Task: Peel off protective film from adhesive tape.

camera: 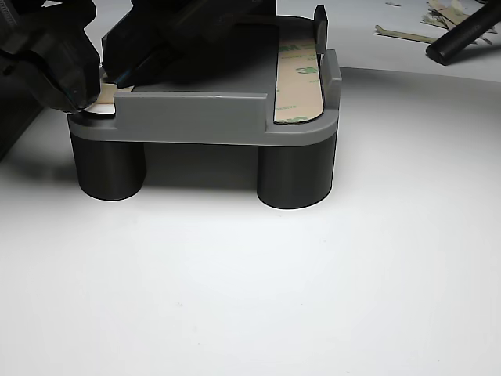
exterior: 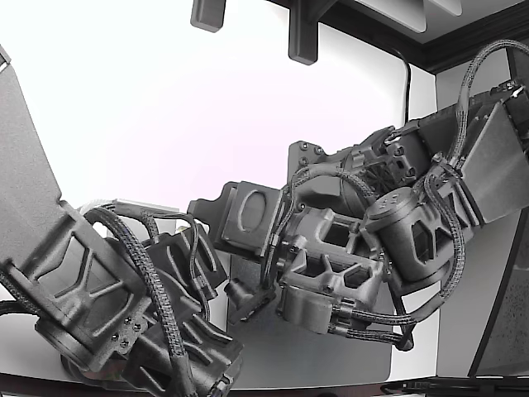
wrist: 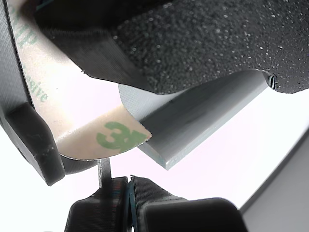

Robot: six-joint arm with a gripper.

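In the other view a grey fixture (camera: 196, 117) stands on two black round legs (camera: 296, 174). My black gripper (camera: 92, 95) is at the fixture's left corner, shut just short of the lifted corner of a tan protective film (camera: 107, 92). In the wrist view the film (wrist: 91, 130) with its green 3M logo curls up off a grey plate edge (wrist: 193, 125), running along one dark finger (wrist: 31, 140). The other arm's black gripper hides part of the strip. In the exterior view the arms (exterior: 331, 265) hide the fixture.
A second tape strip with its tan liner (camera: 299, 78) lies in the fixture's right slot. Film scraps (camera: 403, 33) and a black bar (camera: 466, 35) lie on the white table (camera: 250, 298) behind it. A second arm (exterior: 99, 306) crowds the exterior view's left.
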